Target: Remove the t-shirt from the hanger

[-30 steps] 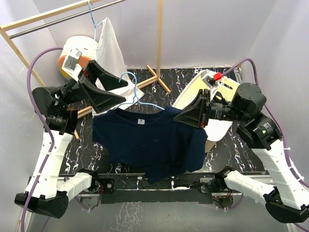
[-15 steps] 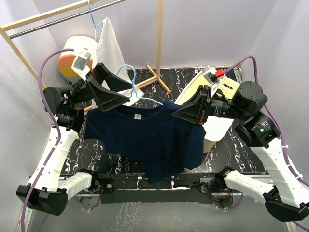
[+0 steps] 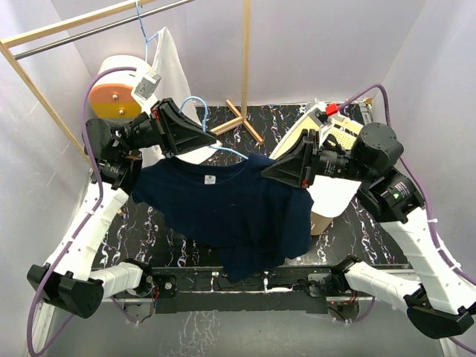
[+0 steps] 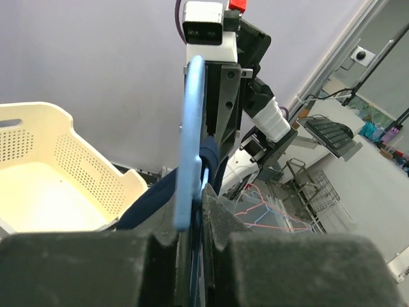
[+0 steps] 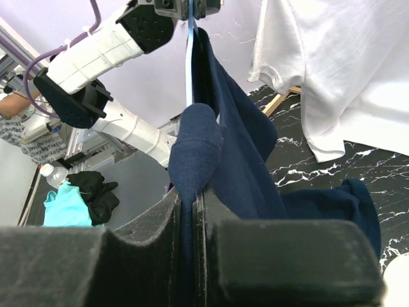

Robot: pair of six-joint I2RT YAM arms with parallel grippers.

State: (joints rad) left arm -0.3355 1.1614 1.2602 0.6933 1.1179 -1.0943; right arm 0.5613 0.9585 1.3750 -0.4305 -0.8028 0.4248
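A navy t-shirt point(image 3: 223, 216) hangs in the air on a light blue hanger point(image 3: 230, 154), stretched between my two grippers. My left gripper point(image 3: 214, 140) is shut on the hanger just below its hook; in the left wrist view the hanger point(image 4: 192, 128) runs up from between the closed jaws of that gripper point(image 4: 203, 201), with navy cloth point(image 4: 153, 198) beside it. My right gripper point(image 3: 265, 175) is shut on the shirt's right shoulder. The right wrist view shows a fold of the t-shirt point(image 5: 195, 147) pinched in the gripper point(image 5: 193, 195), with the hanger point(image 5: 190, 64) above.
A white garment point(image 3: 171, 74) hangs on another blue hanger from the rail at the back left. A wooden rack post point(image 3: 244, 59) stands behind the shirt. A cream laundry basket point(image 3: 335, 149) sits at the right, behind my right arm. An orange-faced roll point(image 3: 119, 93) is at the back left.
My left gripper has shut on the hanger; it was open before. The left arm has moved slightly down and to the right. The shirt is still at about the same height.
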